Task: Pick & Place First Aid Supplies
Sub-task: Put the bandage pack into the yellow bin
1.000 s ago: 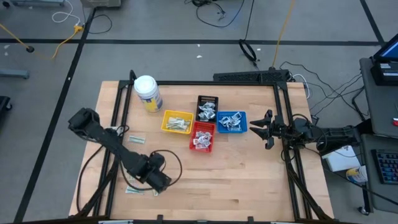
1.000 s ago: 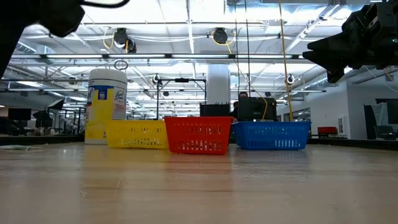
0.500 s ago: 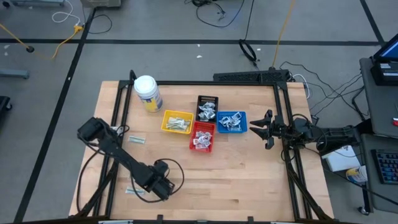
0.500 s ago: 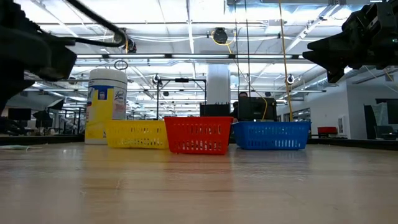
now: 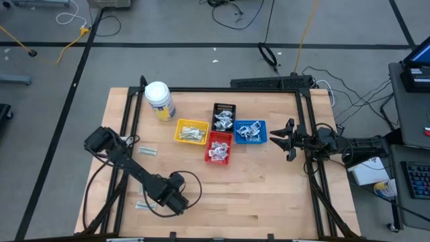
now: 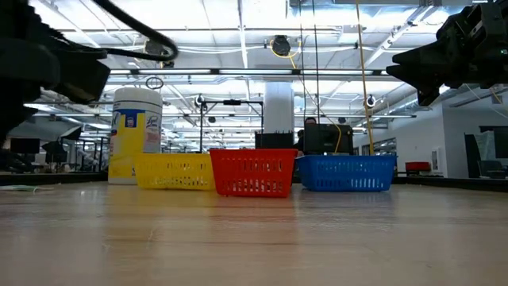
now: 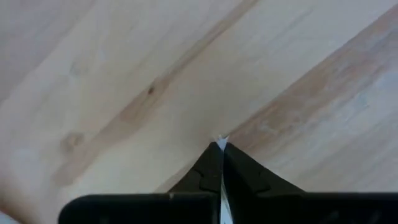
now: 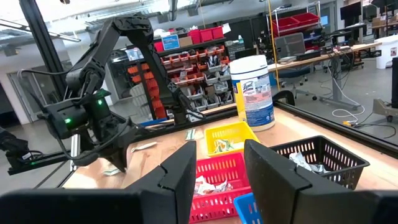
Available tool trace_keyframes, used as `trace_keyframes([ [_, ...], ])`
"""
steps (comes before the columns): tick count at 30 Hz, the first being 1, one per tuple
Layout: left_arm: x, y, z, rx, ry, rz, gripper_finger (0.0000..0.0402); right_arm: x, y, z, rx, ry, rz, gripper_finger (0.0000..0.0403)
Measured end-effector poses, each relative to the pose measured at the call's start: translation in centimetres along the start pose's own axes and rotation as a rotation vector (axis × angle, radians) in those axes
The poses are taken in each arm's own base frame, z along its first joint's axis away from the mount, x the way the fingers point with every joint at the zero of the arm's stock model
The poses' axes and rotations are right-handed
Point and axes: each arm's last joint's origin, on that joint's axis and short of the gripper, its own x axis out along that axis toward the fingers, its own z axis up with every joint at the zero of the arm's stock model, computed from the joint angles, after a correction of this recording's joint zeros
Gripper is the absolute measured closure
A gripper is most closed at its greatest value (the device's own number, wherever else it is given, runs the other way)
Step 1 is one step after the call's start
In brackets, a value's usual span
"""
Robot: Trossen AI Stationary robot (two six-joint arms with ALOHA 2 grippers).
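Left wrist view: a white packet (image 7: 221, 144) is pinched by the closed left gripper (image 7: 220, 149); lifting toward the trays (image 5: 218, 148) is called for next.

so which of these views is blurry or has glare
Low view: ceiling lights glare and the near table is soft. Left wrist view: blurred wood grain, the left pincer shut on a thin white packet. Right wrist view: its own fingers look blurred.
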Motion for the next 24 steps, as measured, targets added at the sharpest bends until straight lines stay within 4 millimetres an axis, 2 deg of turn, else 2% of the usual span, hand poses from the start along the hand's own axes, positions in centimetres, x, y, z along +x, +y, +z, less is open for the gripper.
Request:
trace_keyframes([
  [4,-0.5,0.2,1.3,0.134,0.033,-0.023,0.0396,0.0,0.0,0.0,0.000,0.000,0.000,0.0273],
  [12,-1.7,0.2,4.0,0.669,0.082,-0.119,0.0398,0.0,0.0,0.0,0.000,0.000,0.000,0.0273],
  [19,-1.7,0.4,4.9,1.082,0.090,-0.173,0.0398,0.0,0.0,0.0,0.000,0.000,0.000,0.0273],
  [24,-2.1,0.9,6.0,1.205,0.109,-0.215,0.0399,0.0,0.0,0.0,0.000,0.000,0.000,0.0273],
])
